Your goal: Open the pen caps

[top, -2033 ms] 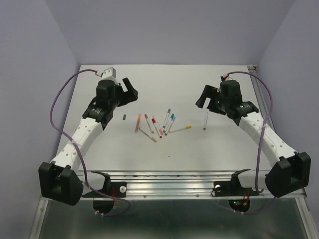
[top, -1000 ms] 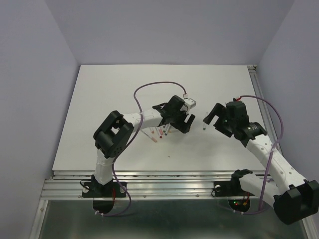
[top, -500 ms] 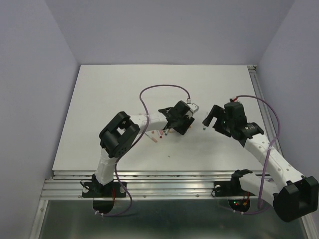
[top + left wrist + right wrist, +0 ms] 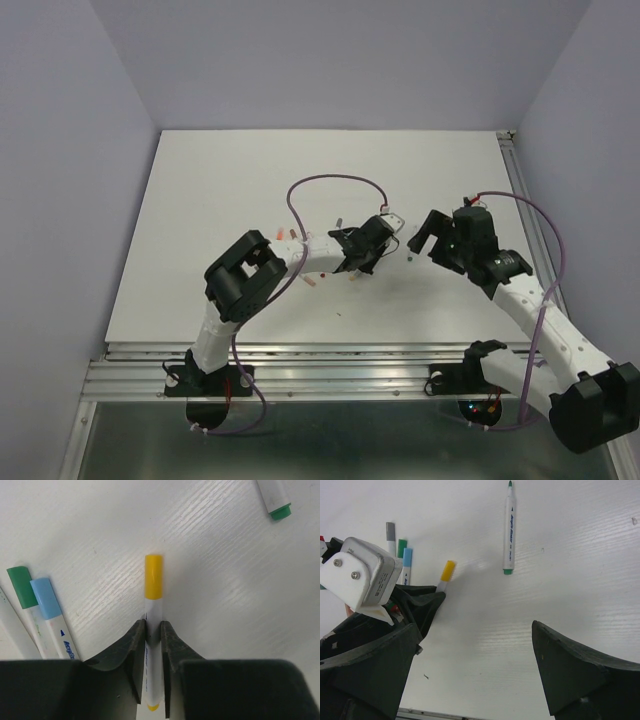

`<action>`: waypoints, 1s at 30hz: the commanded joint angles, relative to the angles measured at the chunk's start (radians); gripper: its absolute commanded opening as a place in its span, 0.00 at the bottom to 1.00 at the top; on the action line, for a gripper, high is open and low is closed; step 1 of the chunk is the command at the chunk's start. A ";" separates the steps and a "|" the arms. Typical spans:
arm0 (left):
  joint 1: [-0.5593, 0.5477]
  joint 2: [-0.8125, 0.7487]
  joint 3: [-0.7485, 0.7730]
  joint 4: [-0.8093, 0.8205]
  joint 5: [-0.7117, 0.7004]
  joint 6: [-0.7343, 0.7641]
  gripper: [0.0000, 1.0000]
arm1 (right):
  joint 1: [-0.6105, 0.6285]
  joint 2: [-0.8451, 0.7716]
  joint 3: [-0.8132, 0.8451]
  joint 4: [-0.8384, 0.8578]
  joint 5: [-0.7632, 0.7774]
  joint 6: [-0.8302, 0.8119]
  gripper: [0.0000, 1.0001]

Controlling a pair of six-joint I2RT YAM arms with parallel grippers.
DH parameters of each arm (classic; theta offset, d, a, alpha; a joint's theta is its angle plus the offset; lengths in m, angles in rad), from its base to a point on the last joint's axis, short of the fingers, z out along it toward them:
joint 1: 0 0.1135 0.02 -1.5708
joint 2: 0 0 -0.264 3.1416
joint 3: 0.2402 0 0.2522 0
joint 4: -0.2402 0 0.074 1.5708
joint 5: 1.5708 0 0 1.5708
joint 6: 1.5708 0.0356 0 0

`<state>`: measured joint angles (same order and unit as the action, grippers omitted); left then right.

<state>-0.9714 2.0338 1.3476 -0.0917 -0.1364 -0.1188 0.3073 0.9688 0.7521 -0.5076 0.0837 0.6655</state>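
Table: white, matte; fine grain shows in my wrist views.
Walls: plain lavender, on three sides of me.
Rail: ribbed metal, along my near table edge.
Speck: small, dark, on table near rail.

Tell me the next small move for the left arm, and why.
Probably lift the yellow pen slightly off the table. The left gripper pinches its white barrel, the yellow cap sticks out free, and the right gripper hangs open nearby to pull it.
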 commanded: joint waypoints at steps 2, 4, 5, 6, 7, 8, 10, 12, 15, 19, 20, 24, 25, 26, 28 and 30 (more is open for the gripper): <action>-0.016 0.088 -0.077 -0.114 0.009 -0.053 0.18 | -0.004 -0.019 -0.025 0.049 0.025 -0.012 1.00; -0.015 0.085 -0.096 -0.095 0.026 -0.058 0.00 | -0.002 -0.022 -0.027 0.050 0.027 -0.012 1.00; -0.016 0.068 -0.100 -0.089 0.034 -0.062 0.00 | -0.002 -0.022 -0.028 0.052 0.025 -0.012 1.00; -0.018 0.057 -0.107 -0.074 0.040 -0.073 0.00 | -0.002 -0.025 -0.027 0.052 0.025 -0.012 1.00; -0.018 0.027 -0.123 -0.062 0.044 -0.081 0.00 | -0.002 -0.034 -0.028 0.053 0.025 -0.014 1.00; -0.016 0.007 -0.133 -0.050 0.046 -0.091 0.00 | -0.002 -0.045 -0.028 0.057 0.022 -0.015 1.00; -0.020 -0.035 -0.154 -0.011 0.046 -0.133 0.00 | -0.002 -0.064 -0.031 0.067 -0.007 -0.027 1.00; -0.021 -0.108 -0.169 0.021 0.023 -0.177 0.00 | 0.000 -0.113 -0.039 0.101 -0.077 -0.055 1.00; -0.024 -0.222 -0.198 0.085 0.001 -0.219 0.00 | -0.002 -0.200 -0.065 0.173 -0.195 -0.082 1.00; -0.027 -0.355 -0.277 0.208 0.029 -0.269 0.00 | -0.002 -0.277 -0.111 0.257 -0.323 -0.122 1.00; -0.027 -0.404 -0.294 0.234 0.062 -0.280 0.00 | 0.000 -0.283 -0.106 0.259 -0.361 -0.133 1.00; -0.036 -0.524 -0.396 0.377 0.109 -0.326 0.00 | 0.000 -0.275 -0.062 0.227 -0.407 -0.147 1.00; -0.039 -0.544 -0.434 0.398 0.118 -0.337 0.00 | -0.002 -0.259 -0.057 0.228 -0.417 -0.144 1.00; -0.043 -0.582 -0.455 0.420 0.126 -0.341 0.00 | 0.000 -0.249 -0.053 0.236 -0.433 -0.139 1.00; -0.046 -0.615 -0.497 0.464 0.130 -0.370 0.00 | 0.000 -0.222 -0.042 0.257 -0.488 -0.127 1.00; -0.050 -0.650 -0.513 0.481 0.132 -0.381 0.00 | 0.000 -0.187 -0.042 0.302 -0.532 -0.104 1.00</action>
<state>-1.0100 1.4315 0.8768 0.2745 -0.0322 -0.4488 0.3073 0.7475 0.6621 -0.3180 -0.3309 0.5537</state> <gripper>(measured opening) 0.257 0.998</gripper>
